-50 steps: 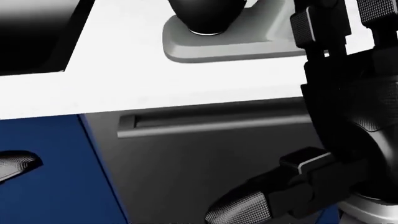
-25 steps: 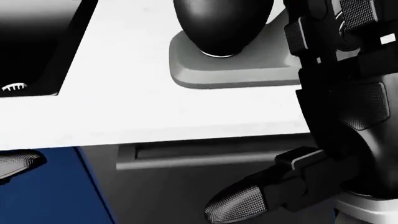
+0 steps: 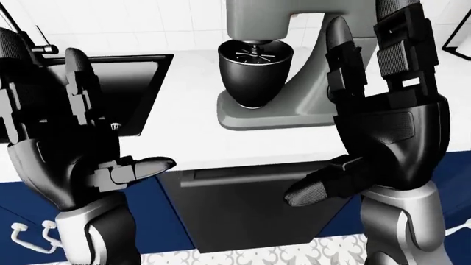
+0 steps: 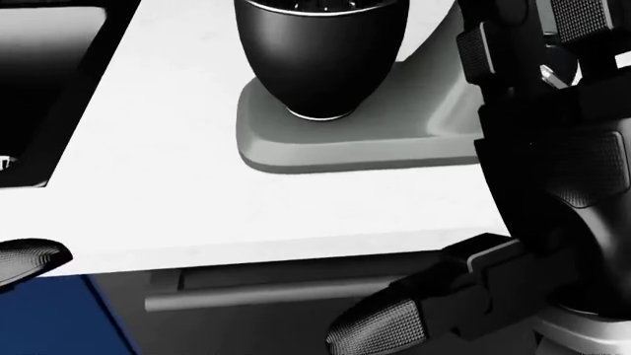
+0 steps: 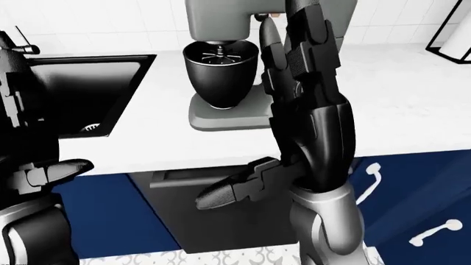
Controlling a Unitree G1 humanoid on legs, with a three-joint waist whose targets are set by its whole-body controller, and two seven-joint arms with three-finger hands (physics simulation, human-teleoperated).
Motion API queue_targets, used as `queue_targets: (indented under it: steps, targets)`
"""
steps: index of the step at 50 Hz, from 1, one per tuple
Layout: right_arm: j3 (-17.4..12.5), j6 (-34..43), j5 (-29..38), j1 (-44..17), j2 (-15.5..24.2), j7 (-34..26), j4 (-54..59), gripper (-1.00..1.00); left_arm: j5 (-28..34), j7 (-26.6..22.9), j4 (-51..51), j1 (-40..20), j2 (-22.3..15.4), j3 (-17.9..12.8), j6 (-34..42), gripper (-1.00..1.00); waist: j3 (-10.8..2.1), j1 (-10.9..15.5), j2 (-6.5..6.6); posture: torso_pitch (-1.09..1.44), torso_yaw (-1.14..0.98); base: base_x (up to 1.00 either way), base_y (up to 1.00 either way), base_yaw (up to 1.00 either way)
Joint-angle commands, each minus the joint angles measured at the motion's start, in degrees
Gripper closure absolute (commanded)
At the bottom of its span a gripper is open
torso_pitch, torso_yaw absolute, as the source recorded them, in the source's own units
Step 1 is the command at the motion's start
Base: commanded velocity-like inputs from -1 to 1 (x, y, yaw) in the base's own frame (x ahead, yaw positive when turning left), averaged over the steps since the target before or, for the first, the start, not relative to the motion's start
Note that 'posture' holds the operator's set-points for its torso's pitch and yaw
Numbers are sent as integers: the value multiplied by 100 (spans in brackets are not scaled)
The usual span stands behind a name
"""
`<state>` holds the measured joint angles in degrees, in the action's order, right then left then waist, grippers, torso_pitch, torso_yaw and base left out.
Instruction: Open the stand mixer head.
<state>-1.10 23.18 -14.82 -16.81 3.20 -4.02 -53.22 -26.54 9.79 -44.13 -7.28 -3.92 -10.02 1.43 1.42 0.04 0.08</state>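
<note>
Currently, your grey stand mixer (image 3: 294,66) stands on the white worktop (image 3: 184,143), in the upper middle of the left-eye view. Its grey head (image 3: 272,19) sits down over the glossy black bowl (image 3: 254,74), with the beater shaft visible inside the bowl's rim. The bowl rests on the mixer's flat grey base (image 4: 345,148), which lies near the worktop's lower edge in the head view.

Your right hand (image 3: 382,121) is raised palm-inward at the right of the left-eye view. Its fingers (image 3: 342,61) are extended upward and spread apart, gripping nothing, and its thumb (image 3: 320,187) points leftward below the worktop's edge. In the left-eye view, the fingers overlap the mixer's column; whether they touch it cannot be told.

Your left hand (image 3: 70,143) is raised at the left of the same view, over the black recessed sink (image 3: 136,94). Its fingers (image 3: 77,83) are also extended and apart, and it holds nothing. It is well apart from the mixer.

Below the worktop, a dark grey drawer front with a horizontal bar handle (image 4: 276,292) sits between dark blue cabinet doors (image 5: 419,193) with white handles. White tiles cover the wall (image 3: 147,25) behind the worktop.
</note>
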Motion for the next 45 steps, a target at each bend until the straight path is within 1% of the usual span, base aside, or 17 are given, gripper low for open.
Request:
queue_targets:
  steps: [1, 7, 10, 14, 18, 22, 36, 40, 43, 45]
  targets:
    - [-21, -105, -7, -96, 6, 2, -100, -100, 13, -12, -133, -93, -29, -11, -79, -98, -83, -2, 3, 0, 0, 0, 0, 0]
    - [-6, -151, 4, -67, -5, -30, -47, -100, 167, -44, -25, -116, -46, 15, -48, -98, -68, -8, 3, -1, 0, 0, 0, 0]
    - [7, -182, 24, -43, -10, -46, -22, -100, 170, -81, -17, -101, -27, 25, -75, -98, -119, -6, 2, -4, 0, 0, 0, 0]
    - [0, -210, 18, -46, -20, -52, 18, -100, 194, -104, 12, -109, -21, 41, -84, -98, -224, -4, 1, -8, 0, 0, 0, 0]
    - [-11, -253, 8, -20, -19, -70, 58, -100, 222, -134, 47, -94, -5, 64, -110, -98, -364, 3, 0, -12, 0, 0, 0, 0]
    - [-21, -273, -1, -26, -23, -64, 86, -100, 246, -140, 77, -124, -3, 81, -111, -98, -539, 11, 1, -16, 0, 0, 0, 0]
    - [-45, -352, 2, -53, 5, -88, 225, -100, 230, -168, 198, -163, 11, 83, -203, -98, -1269, 10, 28, -30, 0, 0, 0, 0]
    - [-37, -354, 41, -46, -1, -84, 257, -100, 203, -146, 214, -169, -3, 62, -228, -98, -1376, 21, 34, -30, 0, 0, 0, 0]
    - [-66, -337, 48, -59, 0, -51, 277, -100, 213, -138, 202, -158, -3, 72, -233, -98, -1405, 29, 37, -30, 0, 0, 0, 0]
    - [-161, -337, 0, -89, 22, -4, 289, -100, 207, -126, 201, -172, -12, 55, -235, -98, -1412, 36, 38, -30, 0, 0, 0, 0]
